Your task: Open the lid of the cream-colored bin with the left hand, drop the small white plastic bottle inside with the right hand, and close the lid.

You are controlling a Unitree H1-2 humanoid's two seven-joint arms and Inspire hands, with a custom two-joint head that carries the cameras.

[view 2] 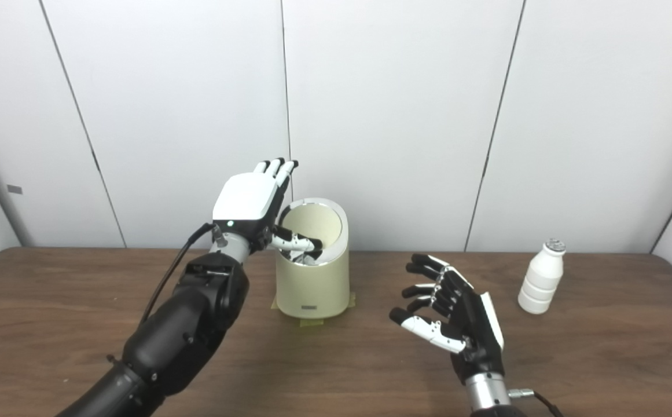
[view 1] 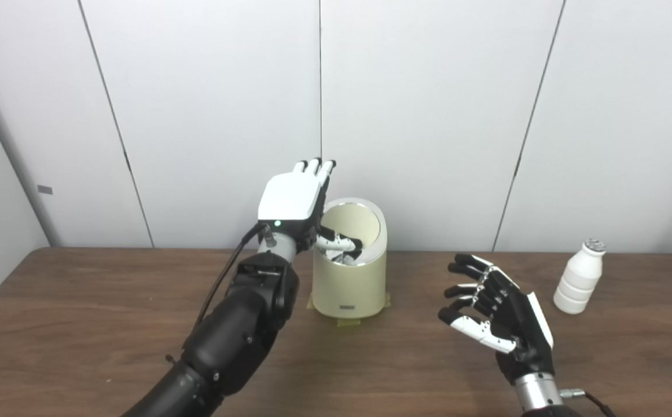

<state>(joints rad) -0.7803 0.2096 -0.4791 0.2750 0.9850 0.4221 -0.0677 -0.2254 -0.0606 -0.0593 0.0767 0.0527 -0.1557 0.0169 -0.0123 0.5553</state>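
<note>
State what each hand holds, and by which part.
Left hand is raised at the bin's rim, thumb reaching into the opening. Right hand holds nothing; bottle stands untouched.

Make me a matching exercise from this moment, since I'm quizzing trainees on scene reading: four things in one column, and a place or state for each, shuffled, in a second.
Things:
1. left hand
2. right hand
3. bottle
4. bin

Places or states:
A. standing upright at the table's far right, untouched
B. standing on the table, its top open
C. raised at the bin's rim, thumb reaching into the opening
D. open and empty, between bin and bottle

Pairs: 1-C, 2-D, 3-A, 4-B
</note>
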